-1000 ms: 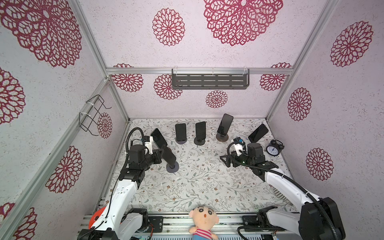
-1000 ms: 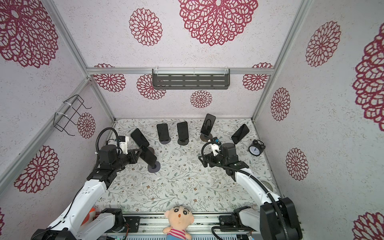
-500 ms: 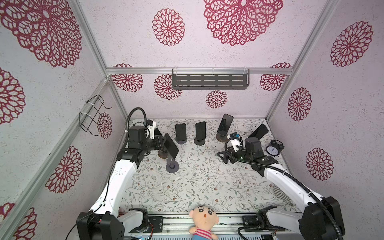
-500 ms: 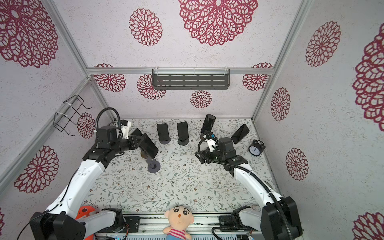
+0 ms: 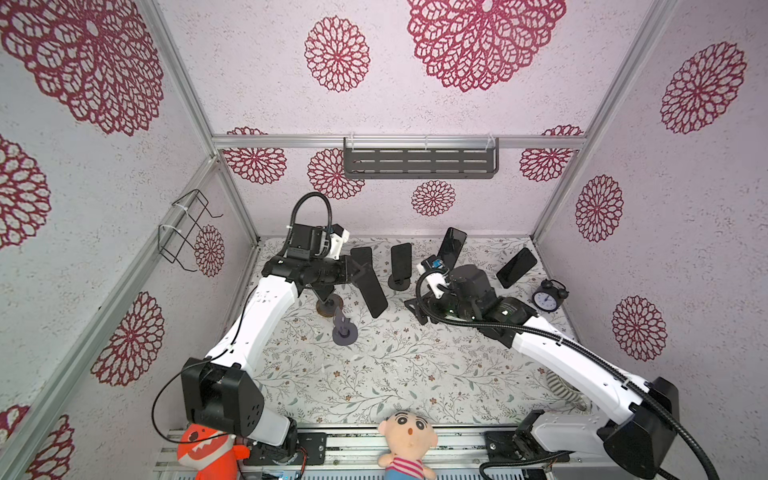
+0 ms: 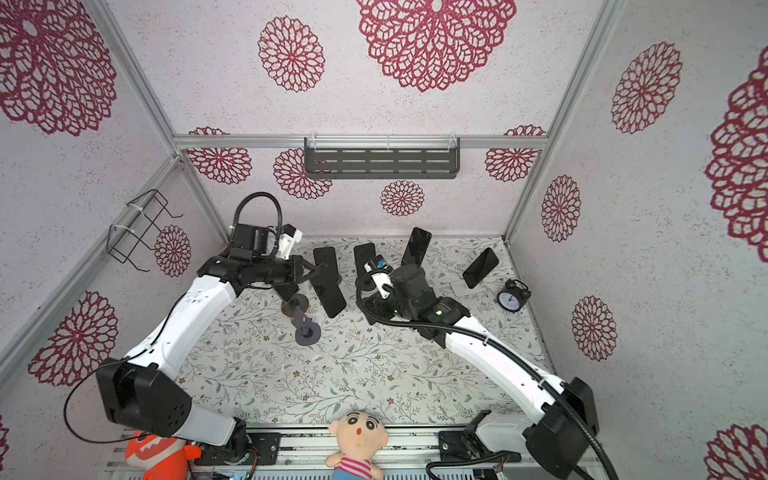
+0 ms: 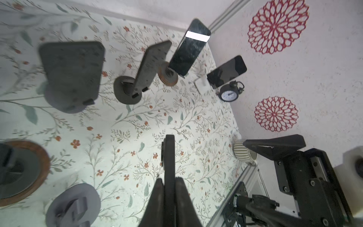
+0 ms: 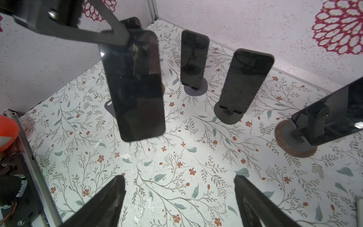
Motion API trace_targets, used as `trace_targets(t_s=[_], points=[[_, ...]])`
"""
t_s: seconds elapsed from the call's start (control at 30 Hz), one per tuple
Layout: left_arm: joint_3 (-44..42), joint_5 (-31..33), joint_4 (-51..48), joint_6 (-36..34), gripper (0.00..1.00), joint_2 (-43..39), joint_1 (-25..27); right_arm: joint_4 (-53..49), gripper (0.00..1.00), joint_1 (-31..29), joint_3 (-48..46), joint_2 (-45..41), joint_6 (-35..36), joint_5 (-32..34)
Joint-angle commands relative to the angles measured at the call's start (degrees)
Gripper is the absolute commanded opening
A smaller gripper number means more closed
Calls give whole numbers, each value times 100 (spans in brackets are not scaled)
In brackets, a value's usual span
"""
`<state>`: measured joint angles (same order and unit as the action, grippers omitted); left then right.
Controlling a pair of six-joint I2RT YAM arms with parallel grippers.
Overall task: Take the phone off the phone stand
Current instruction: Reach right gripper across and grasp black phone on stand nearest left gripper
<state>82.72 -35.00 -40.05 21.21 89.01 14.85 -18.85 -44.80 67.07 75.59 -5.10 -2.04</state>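
My left tool [image 7: 169,181] is clenched on the phone [image 5: 374,297], which hangs above the table [image 5: 395,374], clear of the one empty grey stand [image 5: 345,332]; my right tool [image 8: 179,188] gapes, holding nothing. I count four other phones [image 5: 401,262] on stands, and my left arm [image 5: 266,316] hides most of what may be a fifth.

Closest stand [image 7: 71,74] blurred, wood-rimmed base [image 7: 46,165] cut by the edge — striped cup [image 5: 559,384] mostly hidden (behind the right arm [image 5: 552,351])
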Motion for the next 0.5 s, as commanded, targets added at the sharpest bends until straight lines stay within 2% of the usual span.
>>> trace_targets(t_s=[0.0, 0.13, 0.47], points=[[246, -716, -42, -90, 0, 172, 43, -157, 97, -307, 346, 329, -16, 404], [22, -848, 167, -89, 0, 154, 62, -39, 99, -486, 652, 791, -13, 333], [-469, -1443, 719, 5, 0, 108, 10, 283, 99, -476, 1035, 1570, -473, -524]])
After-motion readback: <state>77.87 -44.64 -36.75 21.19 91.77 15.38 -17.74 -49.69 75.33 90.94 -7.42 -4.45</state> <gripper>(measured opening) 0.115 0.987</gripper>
